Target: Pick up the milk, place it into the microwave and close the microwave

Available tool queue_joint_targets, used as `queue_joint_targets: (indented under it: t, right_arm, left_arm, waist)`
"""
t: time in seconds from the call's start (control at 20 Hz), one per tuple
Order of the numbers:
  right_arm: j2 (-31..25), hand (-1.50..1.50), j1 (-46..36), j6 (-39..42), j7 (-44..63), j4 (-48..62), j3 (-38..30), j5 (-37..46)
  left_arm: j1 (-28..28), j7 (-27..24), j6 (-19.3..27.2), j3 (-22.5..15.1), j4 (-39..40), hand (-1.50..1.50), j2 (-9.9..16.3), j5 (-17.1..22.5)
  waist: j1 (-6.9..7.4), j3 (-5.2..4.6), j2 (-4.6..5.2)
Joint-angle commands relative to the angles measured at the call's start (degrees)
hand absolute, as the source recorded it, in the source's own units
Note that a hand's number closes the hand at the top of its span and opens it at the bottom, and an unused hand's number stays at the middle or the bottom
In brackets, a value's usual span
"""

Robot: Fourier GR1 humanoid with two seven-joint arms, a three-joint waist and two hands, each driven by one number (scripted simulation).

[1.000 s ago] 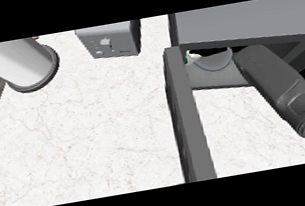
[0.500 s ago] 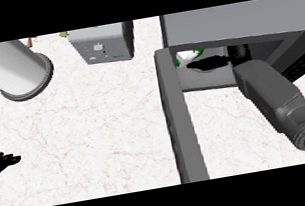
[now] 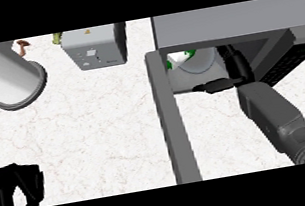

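The counter [image 3: 93, 135] fills the middle of the frame. At upper right stands the microwave [image 3: 235, 20], with its door [image 3: 172, 122] swung open and running as a dark bar down the centre. My right forearm [image 3: 277, 114] enters from the lower right and reaches into the cavity. A large grey cylinder [image 3: 2, 79] lies at upper left, and a small grey appliance [image 3: 94, 46] stands at top centre.

My right hand [image 3: 220, 84] is at the cavity mouth; I cannot tell how its fingers are set. The milk [image 3: 182, 59], white with green marks, lies on its side inside the microwave at the left edge of the round plate [image 3: 201, 64], just beyond the hand. My left hand [image 3: 9, 190] shows at lower left, dark and curled, holding nothing that I can see.

Step in hand, as I judge it: the placing is done or nearly so. Next, I withdraw the right hand clear of the cavity, then swing the door shut.

Compared with half a second earlier, the left hand sits further into the frame, and the view has shifted toward the cavity.
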Motion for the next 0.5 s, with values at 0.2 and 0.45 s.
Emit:
queue_joint_targets:
  t: [0.2, 0.45]
  right_arm:
    - [1.50, -1.50, 12.58, 4.24, -3.04, -8.20, 2.86, 0.27]
    - [-0.34, -1.50, 19.98, 5.60, 1.83, -18.86, 4.46, -0.76]
  left_arm:
    - [1.42, 1.61, 4.61, -9.77, -2.92, 1.50, -0.29, -2.66]
    - [2.42, -2.89, 3.25, -14.70, -1.35, 1.50, -0.31, -10.88]
  waist:
    - [-1.35, -0.10, -0.70]
    - [-2.13, -0.18, -1.02]
